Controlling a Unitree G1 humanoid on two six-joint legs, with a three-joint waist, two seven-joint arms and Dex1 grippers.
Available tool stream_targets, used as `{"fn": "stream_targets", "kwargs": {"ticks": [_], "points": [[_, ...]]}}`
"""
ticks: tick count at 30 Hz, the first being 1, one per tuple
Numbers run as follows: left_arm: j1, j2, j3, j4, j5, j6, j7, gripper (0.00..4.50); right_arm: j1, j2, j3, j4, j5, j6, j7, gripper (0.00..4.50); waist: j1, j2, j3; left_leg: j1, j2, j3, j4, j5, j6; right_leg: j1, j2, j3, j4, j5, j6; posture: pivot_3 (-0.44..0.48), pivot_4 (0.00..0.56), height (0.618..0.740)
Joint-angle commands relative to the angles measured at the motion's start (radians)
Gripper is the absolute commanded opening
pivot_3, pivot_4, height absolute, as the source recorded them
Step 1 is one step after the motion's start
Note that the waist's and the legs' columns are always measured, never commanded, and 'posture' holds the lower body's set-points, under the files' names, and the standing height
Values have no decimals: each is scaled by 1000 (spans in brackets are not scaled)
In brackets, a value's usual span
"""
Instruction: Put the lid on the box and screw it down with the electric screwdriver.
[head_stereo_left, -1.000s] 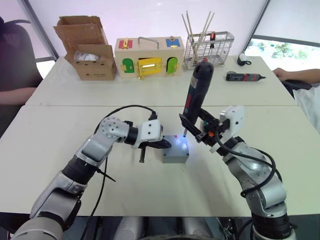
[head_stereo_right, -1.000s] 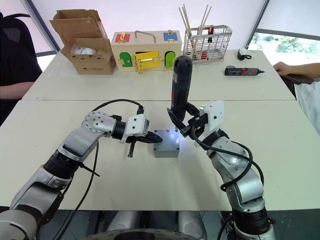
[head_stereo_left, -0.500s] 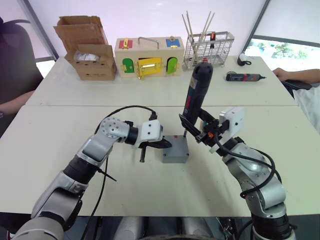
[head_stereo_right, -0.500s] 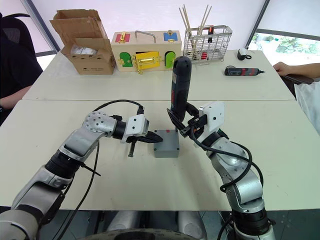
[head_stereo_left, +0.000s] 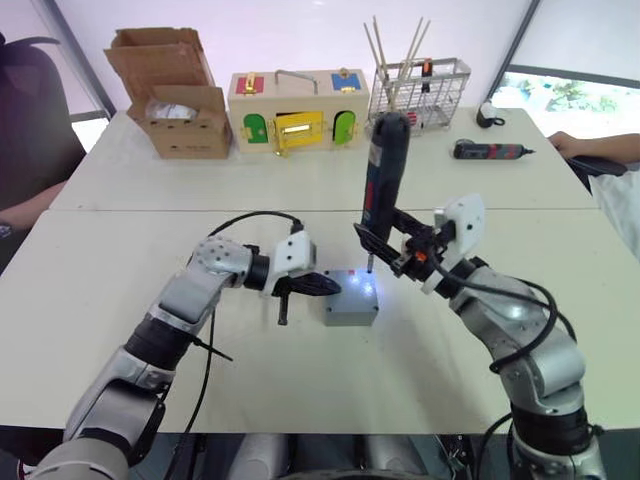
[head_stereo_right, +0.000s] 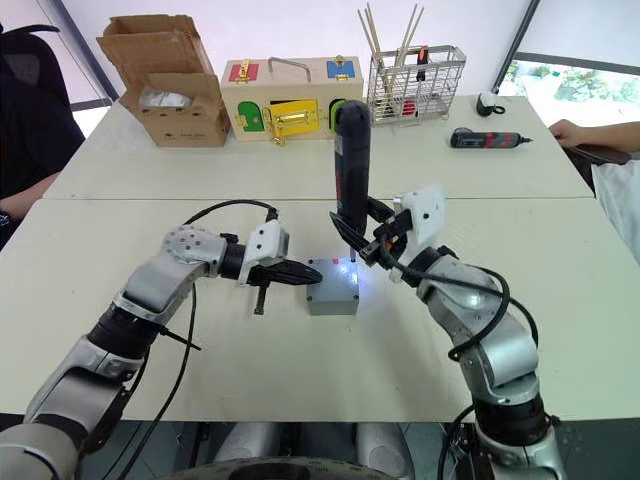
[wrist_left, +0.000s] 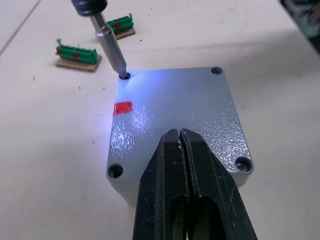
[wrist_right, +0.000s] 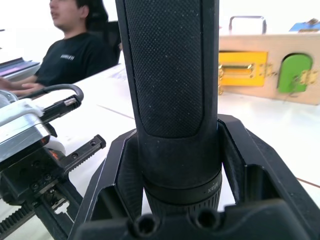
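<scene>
Right gripper (head_stereo_left: 385, 250): clenched around electric screwdriver (head_stereo_left: 382, 180), upright, bit in corner hole of lid.
Left gripper (wrist_left: 183, 150): fingers pressed together, resting on lid edge.
Box (head_stereo_left: 351, 310): mid-table, between arms.
Lid (wrist_left: 175, 115): seated on box.

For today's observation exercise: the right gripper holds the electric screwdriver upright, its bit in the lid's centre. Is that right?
Not quite. The right gripper holds the electric screwdriver upright, but its bit sits in a corner screw hole of the lid, as the left wrist view shows.

Left pincer (wrist_left: 183, 150) closed, fingers pressed together; right pincer (head_stereo_left: 385, 243) clamped around a tool, upright.
</scene>
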Motion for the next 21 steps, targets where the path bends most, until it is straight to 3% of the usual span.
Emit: {"fn": "stream_targets", "kwargs": {"ticks": [1,5,12,15,18,21], "points": [[-47,47,130,-45,-124,95,-35,0,-218,-70,-171,-65,192,149,-9,1798,-2,2,5,-10,0,0,2,1,-1,-11,0,0,3,0,0,0,150,740],[-111,77,197,-41,-172,137,-38,0,-385,-122,-269,3,335,284,-36,1798,1,2,5,-30,0,-4,3,6,-10,-32,0,-3,8,0,0,0,150,740],[-156,80,197,-76,-172,129,-32,0,-517,-172,-363,165,476,546,-160,1798,0,1,6,-31,-1,0,3,6,-9,-32,-3,-2,6,1,0,0,150,740],[-162,60,174,-101,-168,123,-29,0,-562,-254,-394,255,485,673,-174,1798,3,1,7,-31,-1,0,3,5,-8,-32,-3,-1,6,1,0,0,150,740],[-160,25,136,-153,-180,119,-43,0,-600,-482,-379,450,485,826,-114,1798,10,3,9,-32,-2,1,4,5,-8,-32,-3,-1,6,1,0,0,150,740],[-142,-11,91,-197,-179,102,-50,0,-487,-789,-300,521,599,849,174,1798,29,4,11,-34,-2,1,3,2,-3,-32,-4,-2,2,0,0,0,150,740]]}}
